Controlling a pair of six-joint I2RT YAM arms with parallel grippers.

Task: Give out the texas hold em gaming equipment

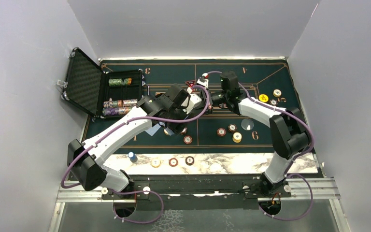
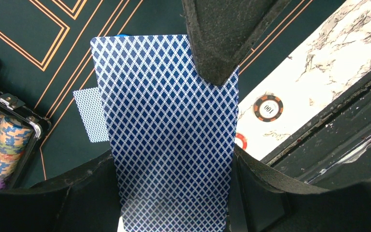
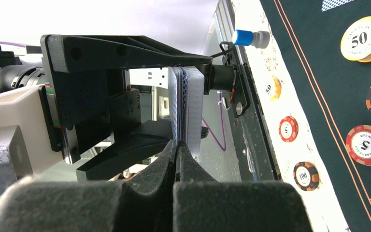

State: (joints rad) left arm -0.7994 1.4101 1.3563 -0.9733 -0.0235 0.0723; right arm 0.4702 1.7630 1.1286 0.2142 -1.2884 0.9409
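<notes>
- Over the middle of the dark green felt mat, the 2 arms met nose to nose. The left gripper was clamped on the deck of blue-backed playing cards, a finger on each long edge, holding it up off the felt.
- The right gripper had its tips pinched tight together on the edge of the top card. Whether 1 card or 2 sat in that pinch, I couldn't tell.
- The step in hand looked like peeling that card off to deal it. Done well, the pull would run flat along the card's face, not away from it, so the next card stayed put.
- The left clamp needed to hold firm, and a slow first slide would show whether a 2nd card tagged along.
- A single dealt card lay face down on the felt beneath, so this card likely belonged at another seat, well apart from it.
- Pose: the left arm ran diagonally up from its base at the lower left to the centre. The right arm was folded high at the elbow on the right side, with the forearm reaching left across the mat.
</notes>
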